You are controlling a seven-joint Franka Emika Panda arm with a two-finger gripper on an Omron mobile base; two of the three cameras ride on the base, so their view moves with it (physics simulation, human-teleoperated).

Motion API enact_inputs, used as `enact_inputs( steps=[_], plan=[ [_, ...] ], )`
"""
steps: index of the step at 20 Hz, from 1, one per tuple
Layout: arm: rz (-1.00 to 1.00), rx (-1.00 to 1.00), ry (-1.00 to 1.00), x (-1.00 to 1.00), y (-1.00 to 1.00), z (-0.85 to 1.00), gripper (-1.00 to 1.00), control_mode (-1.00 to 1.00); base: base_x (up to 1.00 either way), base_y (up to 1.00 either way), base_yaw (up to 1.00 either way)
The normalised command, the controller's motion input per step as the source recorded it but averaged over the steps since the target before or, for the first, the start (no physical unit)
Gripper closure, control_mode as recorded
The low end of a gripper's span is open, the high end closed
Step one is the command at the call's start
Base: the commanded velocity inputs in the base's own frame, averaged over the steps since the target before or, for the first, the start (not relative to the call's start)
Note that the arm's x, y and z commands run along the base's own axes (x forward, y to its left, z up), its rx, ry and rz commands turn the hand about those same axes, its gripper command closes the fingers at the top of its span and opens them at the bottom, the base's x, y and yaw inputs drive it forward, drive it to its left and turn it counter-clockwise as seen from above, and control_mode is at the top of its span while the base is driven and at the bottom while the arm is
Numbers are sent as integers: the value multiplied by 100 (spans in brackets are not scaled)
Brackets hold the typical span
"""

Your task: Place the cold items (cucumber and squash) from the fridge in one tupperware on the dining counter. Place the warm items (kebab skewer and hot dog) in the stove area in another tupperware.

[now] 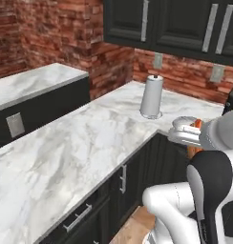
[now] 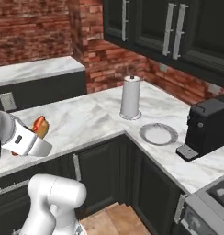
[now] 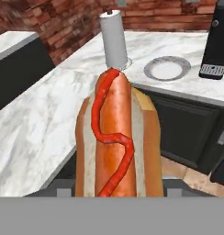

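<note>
The hot dog (image 3: 116,137) is held lengthwise between the closed fingers of the gripper (image 3: 117,190), its red sauce line running along the sausage, and it is carried in the air above the edge of the marble counter (image 1: 75,143). In the right base view the hot dog (image 2: 40,125) is seen at the end of the white hand, over the counter's front edge. Farther along the counter a paper towel roll (image 2: 131,97) stands upright, with a plate (image 2: 158,133) and a black coffee machine (image 2: 206,126) beyond the corner.
</note>
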Motion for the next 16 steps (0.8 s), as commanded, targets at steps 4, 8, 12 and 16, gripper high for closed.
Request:
enact_inputs(
  steps=[4, 8, 12, 16],
  plan=[
    [0, 0, 0, 0, 0, 0, 100, 100, -84, 65, 55],
    [0, 0, 0, 0, 0, 0, 100, 100, -68, 89, 47],
    [0, 0, 0, 0, 0, 0, 100, 100, -37, 100, 34],
    [0, 0, 0, 0, 0, 0, 100, 100, -20, 100, 26]
  ],
)
